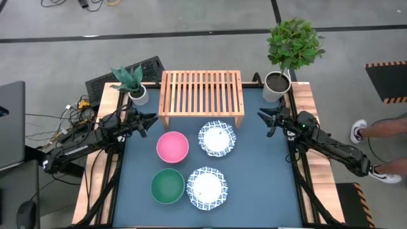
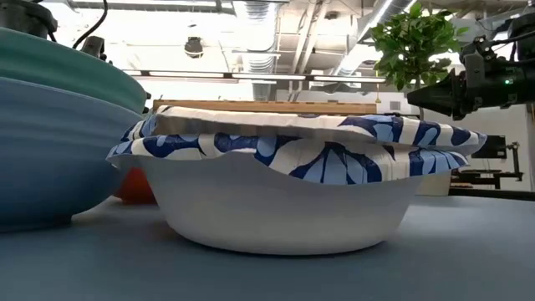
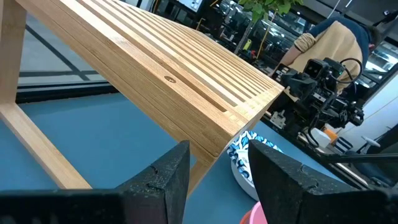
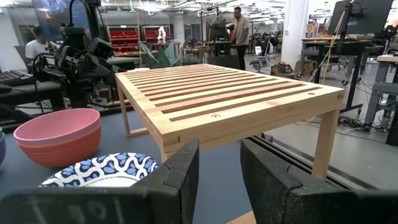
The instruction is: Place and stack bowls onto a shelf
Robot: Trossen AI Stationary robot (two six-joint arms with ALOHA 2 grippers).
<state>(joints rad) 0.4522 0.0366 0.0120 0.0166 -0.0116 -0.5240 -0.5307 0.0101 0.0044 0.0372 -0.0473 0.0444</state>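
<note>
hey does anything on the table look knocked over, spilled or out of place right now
Nothing stands out. The pink bowl, teal bowl and two patterned bowls sit upright on the table, apart from each other. The shelf stands level, nothing on it.

Grey floor (image 1: 203, 19), bright ceiling lights (image 2: 251, 12), possibly red shelving (image 4: 134, 37).

- The wooden shelf (image 1: 201, 93) stands at the back of the table, with nothing on its slats.
- The pink bowl (image 1: 172, 146) and one white-and-blue bowl (image 1: 217, 138) sit just before it.
- The teal bowl (image 1: 168, 186) and the other white-and-blue bowl (image 1: 206, 187) sit nearer the front.
</note>
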